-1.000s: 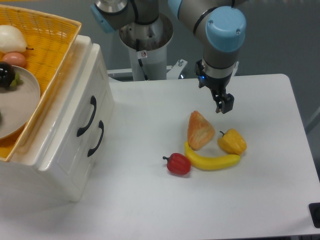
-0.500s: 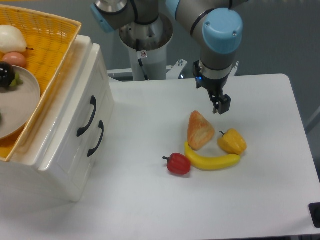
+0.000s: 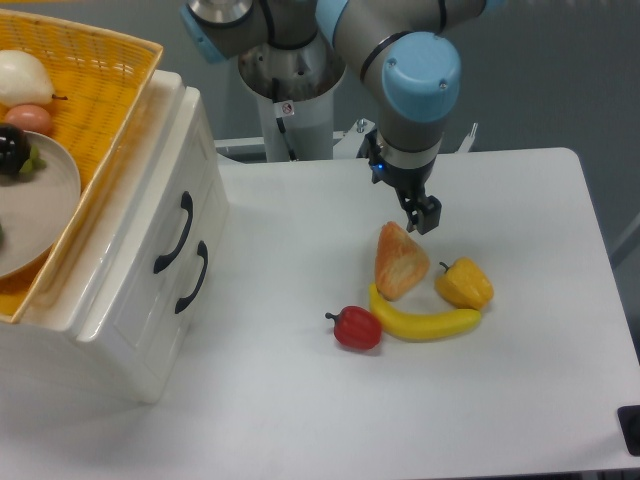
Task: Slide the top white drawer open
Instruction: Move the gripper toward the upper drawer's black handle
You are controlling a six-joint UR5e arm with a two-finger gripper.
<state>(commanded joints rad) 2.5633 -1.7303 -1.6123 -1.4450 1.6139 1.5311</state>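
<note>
Since the earlier frame the hand [image 3: 424, 214] has been carried leftward, fingers seemingly together
Glossy, stiff top white drawer [image 3: 165, 215] likely slides easily; its curved black handle [image 3: 175, 232] should be hooked

Bare table [image 3: 290, 230] lies between the top white drawer [image 3: 165, 215] (shut) and the bread [image 3: 400, 260].

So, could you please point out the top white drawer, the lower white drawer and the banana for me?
top white drawer [image 3: 176, 232]: fixed camera view, on its curved black handle.
lower white drawer [image 3: 193, 277]: fixed camera view, on its black handle.
banana [image 3: 425, 324]: fixed camera view, on the middle of its yellow body.
</note>
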